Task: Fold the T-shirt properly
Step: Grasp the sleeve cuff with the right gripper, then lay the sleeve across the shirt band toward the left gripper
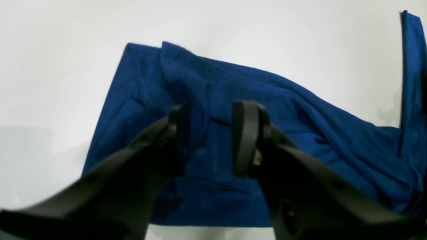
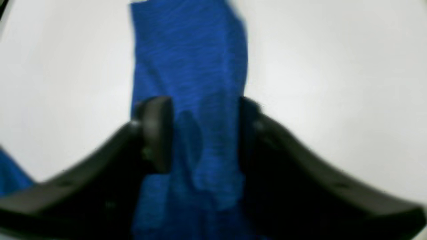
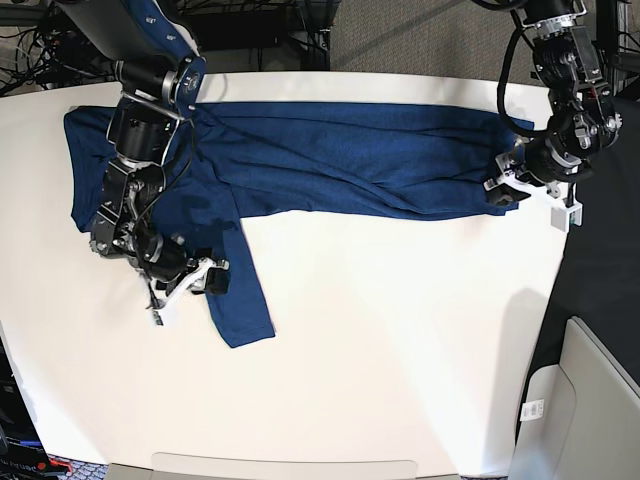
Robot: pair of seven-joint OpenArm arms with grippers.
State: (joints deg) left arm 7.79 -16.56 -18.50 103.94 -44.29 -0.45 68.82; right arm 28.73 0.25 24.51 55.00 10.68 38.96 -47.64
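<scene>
The dark blue T-shirt (image 3: 350,150) lies stretched along the far side of the white table, with one long sleeve (image 3: 240,300) hanging down toward the front left. My right gripper (image 3: 210,277) is low over that sleeve. In the right wrist view its blurred fingers stand apart on either side of the sleeve (image 2: 190,50), around the gripper midpoint (image 2: 203,133). My left gripper (image 3: 497,190) sits at the shirt's right end. In the left wrist view its jaws (image 1: 210,136) are apart over rumpled cloth (image 1: 300,126), with a ridge of fabric between them.
Bare white table (image 3: 400,350) fills the front and middle. Its right edge runs close to my left arm. A grey container (image 3: 590,400) stands off the table at the lower right. Cables lie behind the far left corner (image 3: 30,50).
</scene>
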